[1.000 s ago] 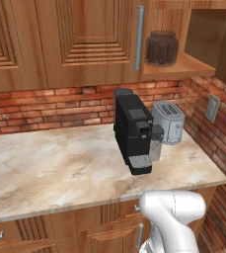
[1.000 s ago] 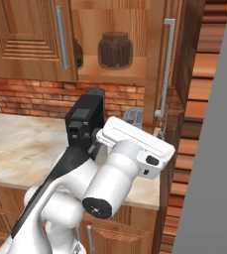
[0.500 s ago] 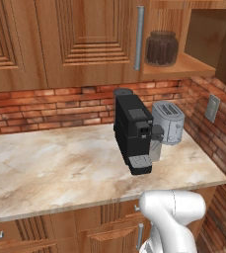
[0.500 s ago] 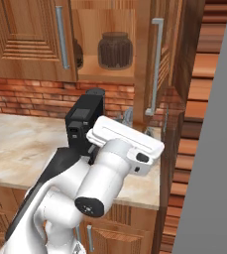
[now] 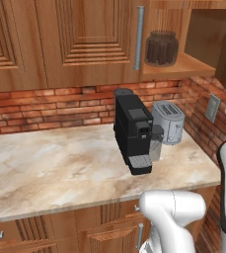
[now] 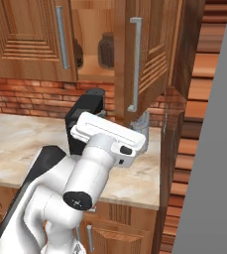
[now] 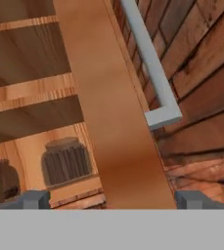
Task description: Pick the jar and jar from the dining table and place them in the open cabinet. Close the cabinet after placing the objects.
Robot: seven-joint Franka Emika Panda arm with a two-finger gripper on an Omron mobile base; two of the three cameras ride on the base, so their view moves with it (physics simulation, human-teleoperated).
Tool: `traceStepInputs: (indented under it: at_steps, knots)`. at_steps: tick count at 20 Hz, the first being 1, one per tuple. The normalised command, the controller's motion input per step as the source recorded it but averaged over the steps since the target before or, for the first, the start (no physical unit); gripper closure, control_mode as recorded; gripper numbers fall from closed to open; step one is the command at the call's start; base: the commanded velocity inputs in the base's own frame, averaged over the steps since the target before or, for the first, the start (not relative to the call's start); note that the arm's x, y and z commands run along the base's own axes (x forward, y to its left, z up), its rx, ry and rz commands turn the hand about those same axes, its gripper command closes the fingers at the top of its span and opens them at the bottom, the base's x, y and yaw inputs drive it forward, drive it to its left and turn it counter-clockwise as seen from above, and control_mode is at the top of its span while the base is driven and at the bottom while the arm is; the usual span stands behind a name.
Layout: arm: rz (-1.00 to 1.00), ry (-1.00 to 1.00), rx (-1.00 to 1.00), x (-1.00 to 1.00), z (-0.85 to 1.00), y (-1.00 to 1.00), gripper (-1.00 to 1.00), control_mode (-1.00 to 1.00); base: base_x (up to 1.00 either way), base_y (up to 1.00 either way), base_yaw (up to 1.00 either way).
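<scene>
Two glass jars stand on the lower shelf of the brown wooden cabinet [image 6: 92, 74]: one with upright brown sticks [image 5: 161, 48] [image 6: 106, 49] [image 7: 64, 161], and a second [image 6: 78, 52] [image 7: 6, 178] half hidden to its left. The cabinet's right door [image 6: 149, 54] stands partly swung in, with its silver bar handle [image 6: 134, 64] [image 7: 150, 63] facing out. My gripper [image 7: 113, 200] is open and empty, its fingertips [image 7: 35, 199] on either side of the door's edge [image 7: 118, 107], just below it. The dining table is out of view.
On the marbled counter [image 5: 55, 168] under the cabinet stand a black coffee machine [image 5: 134, 133] [image 6: 85, 119] and a grey toaster [image 5: 168, 122]. A brick wall runs behind. My white arm [image 6: 100, 149] reaches up in front of the counter.
The right cabinet door has swung leftward, closing over the shelf opening. My arm and hand have moved left with it. The jars have not moved.
</scene>
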Motion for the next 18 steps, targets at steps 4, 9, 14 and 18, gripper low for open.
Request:
traceStepInputs:
  at_steps: [4, 9, 14, 18]
  knots:
    - [0.28, 0.00, 0.00, 0.69, -0.12, 0.79, -1.00, -1.00, 0.00, 0.00, 0.00]
    - [0.29, -0.01, 0.00, 0.61, -0.13, 0.76, -1.00, -1.00, 0.00, 0.00, 0.00]
    - [0.23, -0.05, -0.01, 0.49, -0.09, 0.73, -1.00, -1.00, 0.00, 0.00, 0.00]
    - [0.16, -0.09, -0.02, 0.40, -0.04, 0.65, -1.00, -1.00, 0.00, 0.00, 0.00]
